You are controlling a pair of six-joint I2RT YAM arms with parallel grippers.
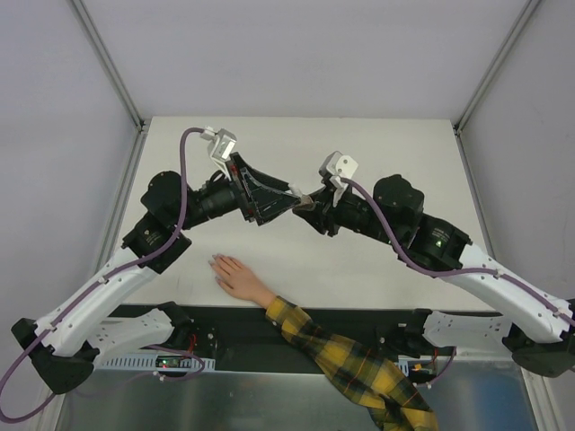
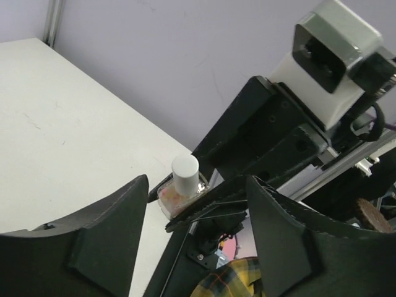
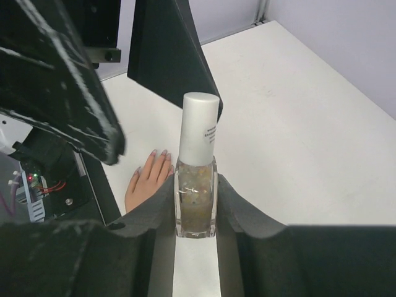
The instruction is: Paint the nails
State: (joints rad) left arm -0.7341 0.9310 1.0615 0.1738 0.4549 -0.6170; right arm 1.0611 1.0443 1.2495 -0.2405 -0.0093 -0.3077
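My right gripper (image 3: 196, 204) is shut on a small glass nail polish bottle (image 3: 196, 197) with a tall white cap (image 3: 199, 127), holding it upright above the table. My left gripper (image 2: 197, 185) faces it with its jaws apart, and the cap (image 2: 185, 170) shows beyond them, untouched. In the top view both grippers meet mid-table, left gripper (image 1: 280, 205) and right gripper (image 1: 310, 204). The mannequin hand (image 1: 237, 277) lies flat near the front edge, and its pale nails (image 3: 154, 153) point away from the plaid sleeve (image 1: 350, 359).
The white table (image 1: 404, 153) is bounded by grey walls and metal frame posts (image 1: 112, 67) at the back corners. A dark strip (image 1: 359, 316) runs along the near edge by the arm bases. The sleeve hangs over that edge.
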